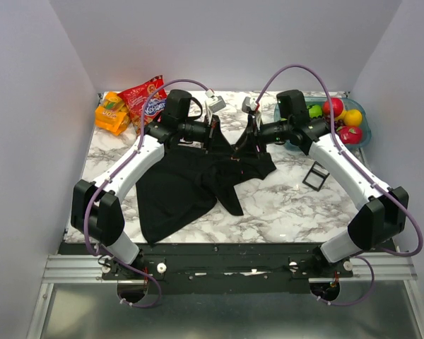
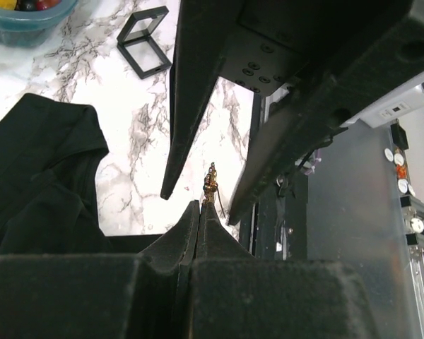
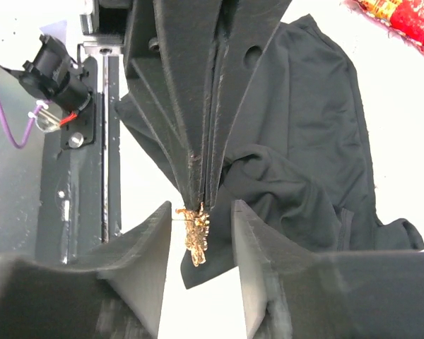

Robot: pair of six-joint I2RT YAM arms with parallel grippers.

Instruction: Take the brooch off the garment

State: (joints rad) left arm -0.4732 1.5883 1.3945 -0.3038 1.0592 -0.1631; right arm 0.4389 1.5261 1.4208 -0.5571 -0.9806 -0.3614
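The brooch, a small gold glinting ornament, hangs from the tips of my left gripper, which is shut on its top. In the left wrist view the brooch pokes out past the closed tips of the left gripper. My right gripper is open, with one finger on each side of the brooch and a gap to both. The black garment lies crumpled on the marble table, well below the brooch. Both grippers meet above the garment's middle.
A small black square tray lies right of the garment. A teal bowl of coloured balls stands at the back right. A red snack bag and an orange packet lie at the back left.
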